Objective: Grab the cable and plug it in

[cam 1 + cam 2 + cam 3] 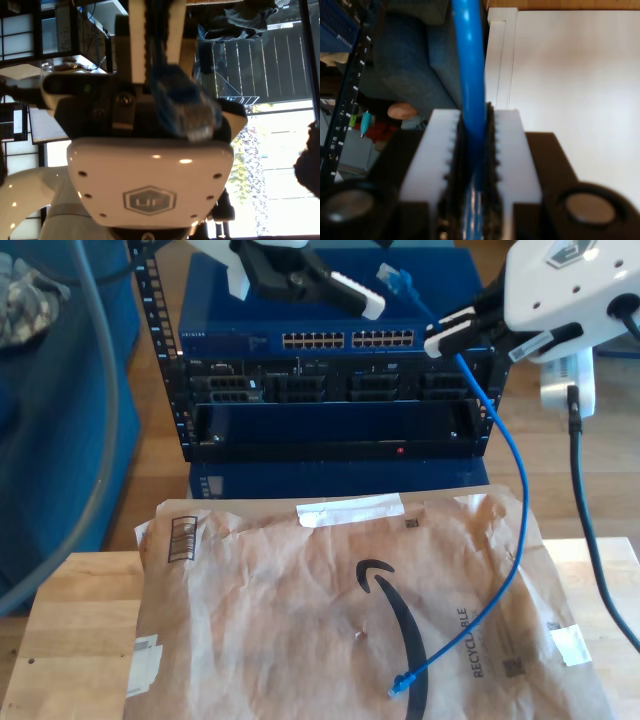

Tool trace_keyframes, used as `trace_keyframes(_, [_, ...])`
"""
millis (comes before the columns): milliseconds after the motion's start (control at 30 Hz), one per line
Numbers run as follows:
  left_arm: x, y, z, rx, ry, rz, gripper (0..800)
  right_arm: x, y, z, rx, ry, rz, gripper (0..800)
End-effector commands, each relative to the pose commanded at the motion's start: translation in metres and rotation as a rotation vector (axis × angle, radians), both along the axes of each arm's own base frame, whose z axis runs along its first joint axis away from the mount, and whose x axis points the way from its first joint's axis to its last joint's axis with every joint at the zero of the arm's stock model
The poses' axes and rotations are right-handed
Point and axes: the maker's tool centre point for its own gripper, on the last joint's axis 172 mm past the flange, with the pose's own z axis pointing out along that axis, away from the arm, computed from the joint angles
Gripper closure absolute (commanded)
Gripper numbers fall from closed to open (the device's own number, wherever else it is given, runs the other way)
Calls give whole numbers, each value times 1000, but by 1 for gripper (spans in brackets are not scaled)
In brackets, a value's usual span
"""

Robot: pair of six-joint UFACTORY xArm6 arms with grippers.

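Above the top of the server rack, towards its end at the exterior view's right, my second gripper has its pincer clenched on the cable a little way behind the near plug. That plug sticks out free above the rack. The second wrist view shows the blue cord squeezed between the toothed pads. From the grip the cable drops in front of the rack and curves over the brown paper mailer below the rack on the desk, where the far plug lies loose.

The cable looks light and limp, so I judge it will sag and swing. The plug is small, hard and probably brittle at its latch, so the best hold is close behind the plug, on the cord or boot.

My first gripper hangs above the rack beside the near plug; its pincer is open. In the first wrist view the plug is a blur, its latch side unreadable, and the rack's ports are out of view
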Motion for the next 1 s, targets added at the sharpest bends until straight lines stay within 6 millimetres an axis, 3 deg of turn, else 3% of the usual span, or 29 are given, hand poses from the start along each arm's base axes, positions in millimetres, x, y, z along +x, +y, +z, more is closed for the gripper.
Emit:
trace_keyframes(200, [0,0,-1,0,2,0,116,1,1,5,1,-9,2,798])
trace_keyframes(267, [0,0,-1,2,1,0,179,0,5,6,1,-11,11,798])
trace_keyframes(433, [1,1,-2,2,4,4,213,-2,11,6,0,-10,25,798])
trace_keyframes(533, [1,1,-2,5,5,5,274,-2,11,6,0,-10,25,798])
trace_keyframes(667, [2,1,-2,5,6,7,280,-1,11,6,1,-9,25,798])
trace_keyframes(800, [3,1,-5,6,14,5,368,-1,10,6,-1,-9,23,798])
trace_keyframes(1000, [4,2,-5,5,12,8,402,-2,9,6,-4,-10,23,798])
